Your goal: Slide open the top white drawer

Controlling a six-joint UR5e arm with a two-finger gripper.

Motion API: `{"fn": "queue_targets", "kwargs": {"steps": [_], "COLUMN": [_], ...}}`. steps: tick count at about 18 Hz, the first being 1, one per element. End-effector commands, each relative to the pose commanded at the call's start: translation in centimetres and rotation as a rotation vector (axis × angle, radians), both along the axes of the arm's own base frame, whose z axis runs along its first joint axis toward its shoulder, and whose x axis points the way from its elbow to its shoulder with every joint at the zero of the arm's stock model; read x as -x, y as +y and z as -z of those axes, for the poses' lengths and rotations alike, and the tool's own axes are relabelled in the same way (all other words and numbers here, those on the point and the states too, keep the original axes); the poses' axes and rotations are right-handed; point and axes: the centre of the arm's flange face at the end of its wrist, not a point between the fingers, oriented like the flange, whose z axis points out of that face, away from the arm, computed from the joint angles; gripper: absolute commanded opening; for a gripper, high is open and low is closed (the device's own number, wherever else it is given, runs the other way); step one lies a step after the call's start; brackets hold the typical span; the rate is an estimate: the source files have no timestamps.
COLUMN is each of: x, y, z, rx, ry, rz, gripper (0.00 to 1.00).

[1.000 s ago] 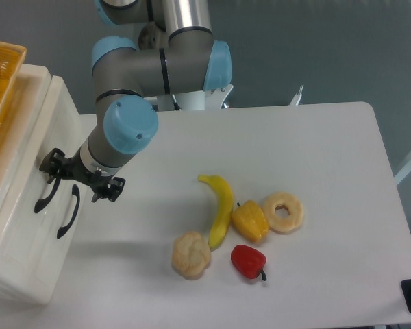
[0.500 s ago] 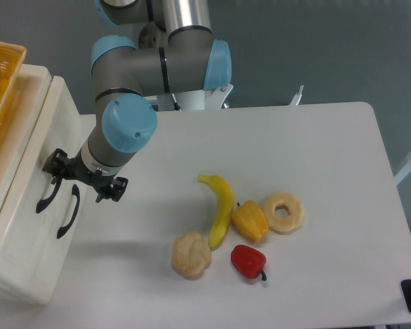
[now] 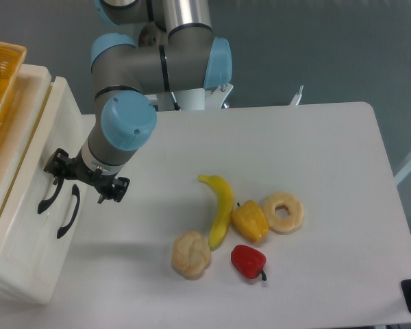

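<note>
Over the last second my hand (image 3: 82,179) has drifted slightly toward 3 o'clock and the top white drawer (image 3: 38,157), at the table's 9 o'clock edge, has edged out with it, so the pull seems begun; my fingers are open at its upper black handle (image 3: 49,192), not clamped on it
</note>
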Motion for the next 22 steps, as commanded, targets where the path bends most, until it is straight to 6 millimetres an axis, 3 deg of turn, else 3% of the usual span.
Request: {"fn": "queue_targets", "kwargs": {"steps": [22], "x": [2.1], "y": [-0.1], "z": [-0.8], "rx": [-0.009], "ry": [0.030], "rz": [-0.020], "gripper": [1.00]}}
